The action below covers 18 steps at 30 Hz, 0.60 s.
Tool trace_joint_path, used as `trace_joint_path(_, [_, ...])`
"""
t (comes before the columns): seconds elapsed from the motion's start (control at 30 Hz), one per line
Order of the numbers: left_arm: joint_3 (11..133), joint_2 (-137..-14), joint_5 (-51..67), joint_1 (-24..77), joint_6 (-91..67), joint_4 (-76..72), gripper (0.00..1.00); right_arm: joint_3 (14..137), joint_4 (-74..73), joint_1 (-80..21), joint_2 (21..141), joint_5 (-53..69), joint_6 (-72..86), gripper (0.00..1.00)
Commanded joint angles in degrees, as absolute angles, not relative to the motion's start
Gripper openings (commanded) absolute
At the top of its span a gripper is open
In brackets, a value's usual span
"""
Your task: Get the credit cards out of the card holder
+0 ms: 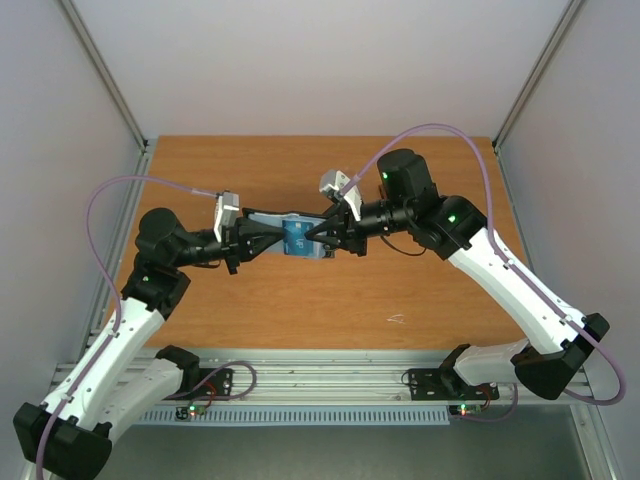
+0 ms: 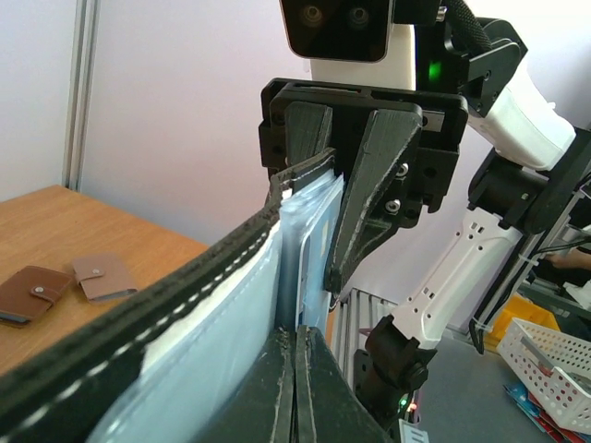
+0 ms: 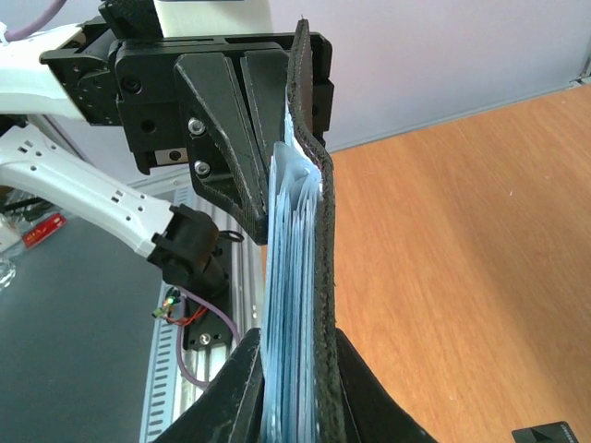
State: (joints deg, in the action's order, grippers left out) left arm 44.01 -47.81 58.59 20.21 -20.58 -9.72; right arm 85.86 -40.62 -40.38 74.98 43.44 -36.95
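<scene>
The left gripper's shut fingers are at a card on the open face of the card holder (image 1: 296, 238), which the right gripper clamps by one end above the table (image 1: 400, 290). Only the left wrist view shows a brown wallet (image 2: 32, 291) and a pink wallet (image 2: 102, 277) there.

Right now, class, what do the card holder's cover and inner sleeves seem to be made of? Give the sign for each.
Cover of the card holder: probably leather or an imitation, matt black, with a grainy edge and pale stitching. Its sleeves: likely thin plastic, pale blue, translucent and slightly glossy.
</scene>
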Motion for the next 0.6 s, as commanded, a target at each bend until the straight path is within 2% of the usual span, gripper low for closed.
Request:
trace_joint_path(0.0, [43.35,-47.18,58.74,19.07,-20.22,-11.63,0.0,86.11,-42.02,-39.18,73.05,45.54,-37.84,0.09])
trace_joint_path(0.17, [43.44,-48.65,61.13,21.41,-17.05,-9.92,0.0,88.19,-41.17,-39.26,75.58,49.56,-35.58,0.03])
trace_joint_path(0.3, [43.34,-49.16,58.71,21.82,-17.81,-10.11,0.12,88.75,-39.47,-39.23,76.01,50.94,-35.39,0.02])
trace_joint_path(0.4, [43.4,-49.79,57.79,21.99,-18.12,-10.47,0.16,88.57,-37.79,-39.33,76.11,52.02,-34.64,0.02])
trace_joint_path(0.5, [43.75,-50.3,58.88,23.25,-17.16,-10.69,0.15,89.14,-37.6,-39.5,77.09,52.26,-34.11,0.01])
trace_joint_path(0.57, [43.93,-50.52,59.38,23.91,-16.57,-11.31,0.02,89.21,-37.62,-39.62,77.41,51.72,-34.18,0.01])
